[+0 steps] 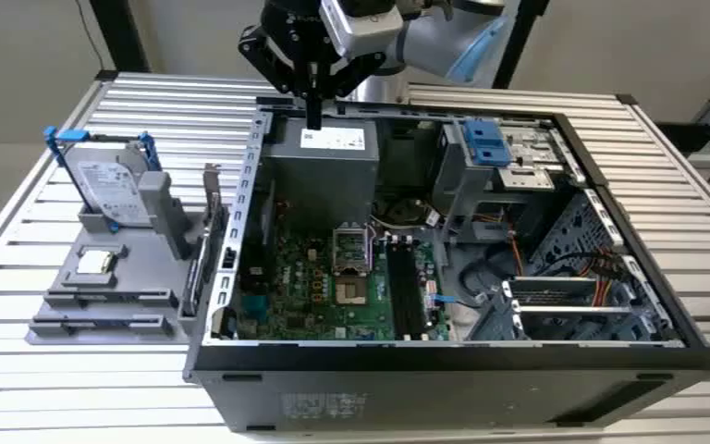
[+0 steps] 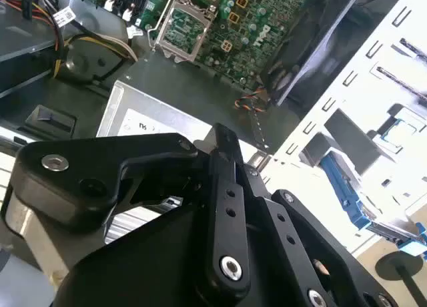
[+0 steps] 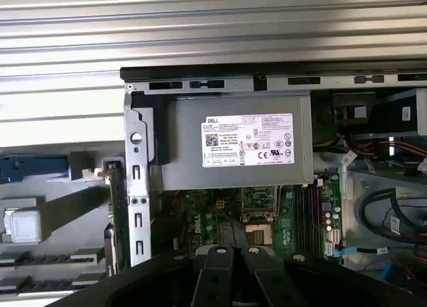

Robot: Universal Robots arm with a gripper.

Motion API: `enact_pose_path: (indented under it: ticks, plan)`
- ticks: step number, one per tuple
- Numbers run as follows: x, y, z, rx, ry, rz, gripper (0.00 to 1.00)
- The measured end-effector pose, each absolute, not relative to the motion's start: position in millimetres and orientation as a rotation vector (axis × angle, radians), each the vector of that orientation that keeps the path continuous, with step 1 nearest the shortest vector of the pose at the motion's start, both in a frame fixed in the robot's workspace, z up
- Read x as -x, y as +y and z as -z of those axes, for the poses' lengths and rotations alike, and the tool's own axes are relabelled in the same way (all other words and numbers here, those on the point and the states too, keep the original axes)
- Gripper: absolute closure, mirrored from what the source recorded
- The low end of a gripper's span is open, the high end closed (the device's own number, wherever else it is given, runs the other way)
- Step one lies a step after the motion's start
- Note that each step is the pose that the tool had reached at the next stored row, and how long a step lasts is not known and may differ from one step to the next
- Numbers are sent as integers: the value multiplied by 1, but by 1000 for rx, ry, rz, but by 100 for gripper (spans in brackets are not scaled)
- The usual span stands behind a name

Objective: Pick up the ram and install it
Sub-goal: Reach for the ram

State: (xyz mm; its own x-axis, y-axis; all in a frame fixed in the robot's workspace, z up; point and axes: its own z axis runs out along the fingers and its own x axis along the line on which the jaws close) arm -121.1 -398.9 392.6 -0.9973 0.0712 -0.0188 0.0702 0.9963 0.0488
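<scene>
Slatted table (image 1: 34, 370): 1 open case (image 1: 454, 379), 2 rams (image 3: 119, 213) beside it, 1 gripper (image 1: 314, 116) above.

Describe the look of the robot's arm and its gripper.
The gripper is matte black, with bar-shaped linkage jaws joined by silver pins. Above it, the arm is silver-grey with a light blue joint cap.

Ram (image 1: 217, 236) in holder (image 1: 108, 301) on table (image 1: 10, 370), exterior view's left of case (image 1: 454, 356)
</scene>
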Motion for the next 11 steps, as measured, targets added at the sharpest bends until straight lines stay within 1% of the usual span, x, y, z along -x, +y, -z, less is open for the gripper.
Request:
enact_pose_path:
  ticks: [11]
  plan:
    - [124, -399, -393, -110, 3118, -75, 100]
